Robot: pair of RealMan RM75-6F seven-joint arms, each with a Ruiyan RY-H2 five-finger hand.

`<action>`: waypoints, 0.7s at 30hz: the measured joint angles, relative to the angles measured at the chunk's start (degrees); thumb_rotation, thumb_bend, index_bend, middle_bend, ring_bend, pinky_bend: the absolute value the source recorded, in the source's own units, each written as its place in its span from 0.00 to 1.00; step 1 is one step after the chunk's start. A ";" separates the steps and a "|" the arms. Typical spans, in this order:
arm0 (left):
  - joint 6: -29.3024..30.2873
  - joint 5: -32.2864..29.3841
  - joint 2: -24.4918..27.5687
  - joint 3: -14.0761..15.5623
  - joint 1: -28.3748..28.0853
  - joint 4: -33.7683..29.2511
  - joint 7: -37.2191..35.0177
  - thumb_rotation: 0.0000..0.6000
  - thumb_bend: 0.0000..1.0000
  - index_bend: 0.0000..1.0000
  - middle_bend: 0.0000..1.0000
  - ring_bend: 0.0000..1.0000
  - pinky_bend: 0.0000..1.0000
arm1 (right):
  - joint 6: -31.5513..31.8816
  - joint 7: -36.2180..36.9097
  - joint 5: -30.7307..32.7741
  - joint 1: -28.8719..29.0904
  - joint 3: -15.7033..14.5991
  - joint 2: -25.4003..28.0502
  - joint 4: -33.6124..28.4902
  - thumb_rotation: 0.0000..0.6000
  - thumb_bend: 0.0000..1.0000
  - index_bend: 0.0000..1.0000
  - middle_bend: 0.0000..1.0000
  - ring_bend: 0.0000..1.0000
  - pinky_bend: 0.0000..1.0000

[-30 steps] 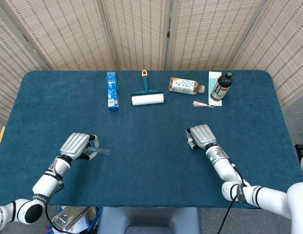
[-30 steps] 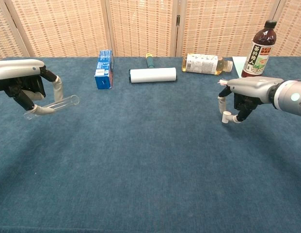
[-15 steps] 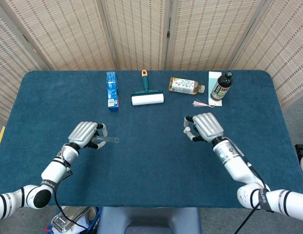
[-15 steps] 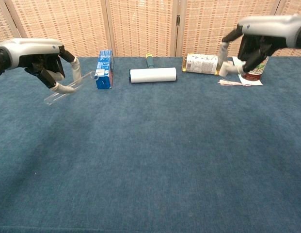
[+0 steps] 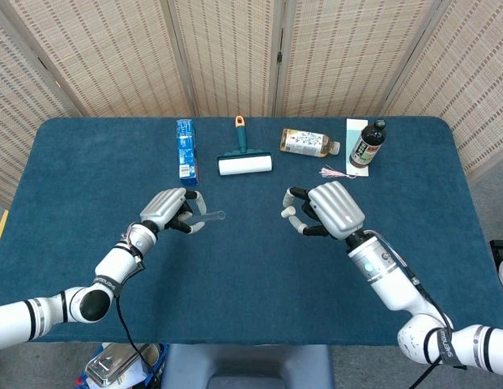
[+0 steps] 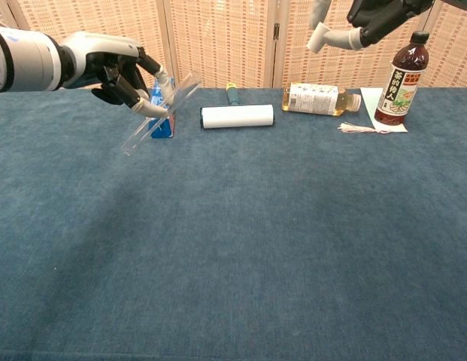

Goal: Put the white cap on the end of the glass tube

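Rising off the table since a second ago, both hands have lifted and drawn toward each other over the middle of the blue cloth. The left hand has climbed from low at 8 o'clock to just left of centre, and the right hand has come from 4 o'clock to just right of centre; in the chest view it now sits at the top edge of the picture, partly cut off.

A strip of bare cloth lies between the two hands, and the whole near half of the table is open. The far edge at 12 o'clock carries a row of things, well apart from the hands: a blue box, a lint roller, a lying bottle, and a dark bottle standing upright on a white paper.

The left hand pinches the glass tube between thumb and fingertips; the tube is tilted, its upper end pointing toward the right hand. The right hand pinches the white cap at its fingertips, facing the tube, the two still apart.
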 measured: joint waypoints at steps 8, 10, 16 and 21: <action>-1.69 -2.99 0.38 -1.32 -2.35 -1.02 -3.33 1.00 0.45 0.69 1.00 1.00 1.00 | 1.41 -0.29 -1.77 1.71 0.61 -3.79 1.71 1.00 0.44 0.81 1.00 1.00 1.00; -1.75 -3.41 0.32 -1.31 -2.73 -1.15 -3.75 1.00 0.45 0.69 1.00 1.00 1.00 | 1.74 -0.65 -1.93 2.23 0.80 -4.78 2.31 1.00 0.44 0.81 1.00 1.00 1.00; -1.47 -4.04 0.11 -1.08 -3.75 -1.63 -4.64 1.00 0.45 0.69 1.00 1.00 1.00 | 2.02 -1.08 -2.02 3.24 1.10 -6.37 3.47 1.00 0.44 0.82 1.00 1.00 1.00; -0.89 -4.11 -0.41 -0.63 -4.50 -1.99 -5.05 1.00 0.46 0.69 1.00 1.00 1.00 | 1.96 -1.64 -1.90 3.90 1.08 -7.31 4.04 1.00 0.44 0.82 1.00 1.00 1.00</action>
